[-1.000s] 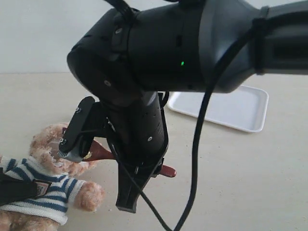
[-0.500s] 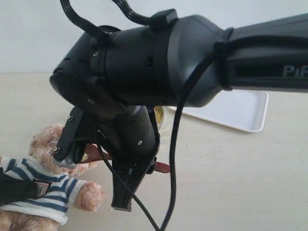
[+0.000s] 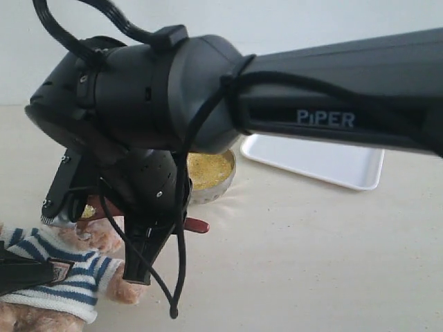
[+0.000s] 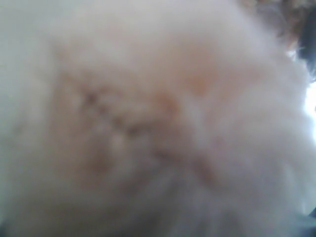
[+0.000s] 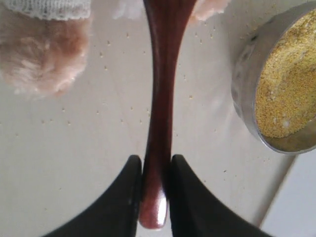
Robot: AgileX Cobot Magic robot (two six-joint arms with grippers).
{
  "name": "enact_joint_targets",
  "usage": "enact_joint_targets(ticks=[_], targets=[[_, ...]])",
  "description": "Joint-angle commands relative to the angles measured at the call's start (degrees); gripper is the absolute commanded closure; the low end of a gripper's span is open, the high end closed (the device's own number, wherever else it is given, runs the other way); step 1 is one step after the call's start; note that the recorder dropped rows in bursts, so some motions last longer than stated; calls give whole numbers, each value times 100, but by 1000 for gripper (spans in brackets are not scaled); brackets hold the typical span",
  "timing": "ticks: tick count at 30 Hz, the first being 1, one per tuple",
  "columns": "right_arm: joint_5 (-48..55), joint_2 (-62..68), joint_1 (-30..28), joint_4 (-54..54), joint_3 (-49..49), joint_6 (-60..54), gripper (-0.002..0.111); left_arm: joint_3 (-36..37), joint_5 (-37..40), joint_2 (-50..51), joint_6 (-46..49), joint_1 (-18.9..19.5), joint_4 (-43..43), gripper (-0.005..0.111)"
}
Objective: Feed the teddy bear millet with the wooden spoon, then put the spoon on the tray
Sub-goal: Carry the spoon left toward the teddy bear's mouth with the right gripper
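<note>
Judging by the exterior view, feeding looks under way, the right gripper [image 3: 97,232] holding the wooden spoon [image 3: 196,225] at the teddy bear [image 3: 66,287], the tray [image 3: 346,166] yet to receive it; the left wrist view gives only blurred fur, so I cannot tell the left gripper [image 3: 28,271] state; the right wrist view shows jaws clenched on the spoon's handle.

A pale beige desk [image 3: 332,256], matte and faintly speckled, fills the exterior view from nine through six to three o'clock. Behind it, at twelve o'clock, rises a plain whitish wall [image 3: 277,21].
</note>
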Motion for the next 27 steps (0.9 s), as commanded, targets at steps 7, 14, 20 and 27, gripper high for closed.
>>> enact_joint_targets(ticks=[7, 14, 20, 27], targets=[[16, 307, 451, -1260, -58, 70, 107, 22, -112, -50, 21, 17, -64, 101], [16, 428, 481, -1944, -58, 399, 107, 22, -112, -50, 21, 17, -64, 101], [16, 439, 481, -1969, -58, 414, 107, 22, -112, -50, 21, 17, -64, 101], [16, 459, 623, -2623, -58, 732, 107, 22, -112, -50, 21, 17, -64, 101]])
